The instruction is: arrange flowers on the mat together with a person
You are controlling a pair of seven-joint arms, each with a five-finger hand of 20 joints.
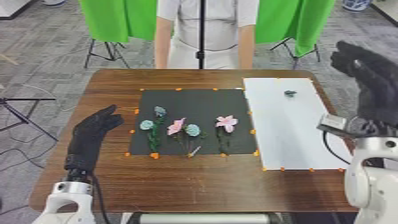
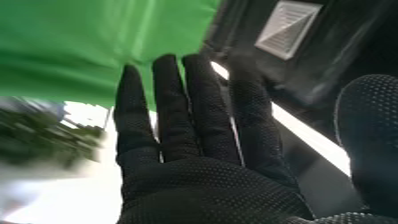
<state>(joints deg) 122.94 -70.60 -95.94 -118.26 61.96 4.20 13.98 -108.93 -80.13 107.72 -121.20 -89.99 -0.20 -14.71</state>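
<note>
- While the right hand (image 1: 378, 82) hangs raised beside the white sheet (image 1: 298, 135), fingers straight and holding nothing, the small teal bloom (image 1: 290, 93) lies on that sheet, around its twelve o'clock.
- The bloom's long axis I can't tell; the left hand (image 1: 91, 131), open and empty by the black mat (image 1: 204, 100), is farther off.
- If it's bound for the mat, toward eight o'clock, the pink lily (image 1: 227, 123) near the edge could get brushed.
</note>
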